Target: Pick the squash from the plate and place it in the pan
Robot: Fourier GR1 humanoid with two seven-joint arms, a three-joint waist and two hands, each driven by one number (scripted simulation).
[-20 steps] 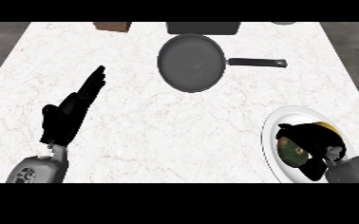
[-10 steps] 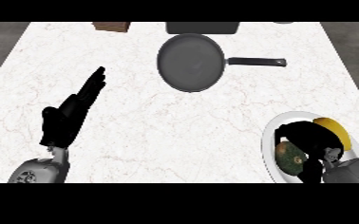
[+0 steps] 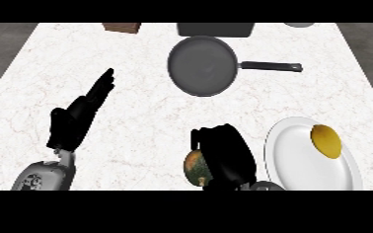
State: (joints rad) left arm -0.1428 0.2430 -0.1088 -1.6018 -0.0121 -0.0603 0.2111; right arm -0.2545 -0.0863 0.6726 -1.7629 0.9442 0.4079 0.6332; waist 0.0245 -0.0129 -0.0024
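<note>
Right robot hand (image 3: 226, 155) grips squash (image 3: 194, 167) beside plate (image 3: 291, 163).

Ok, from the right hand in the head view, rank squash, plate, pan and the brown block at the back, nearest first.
Measured from the right hand:
1. Squash, in its grasp, showing at its left.
2. Plate, just to its right.
3. Pan, farther back, centre.
4. Brown block, back edge, left.

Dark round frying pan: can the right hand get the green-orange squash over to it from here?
Probably yes. The right hand is curled round the green-orange squash, already off the white plate. The marble counter between it and the dark round frying pan shows bare, and the pan shows nothing inside.
</note>
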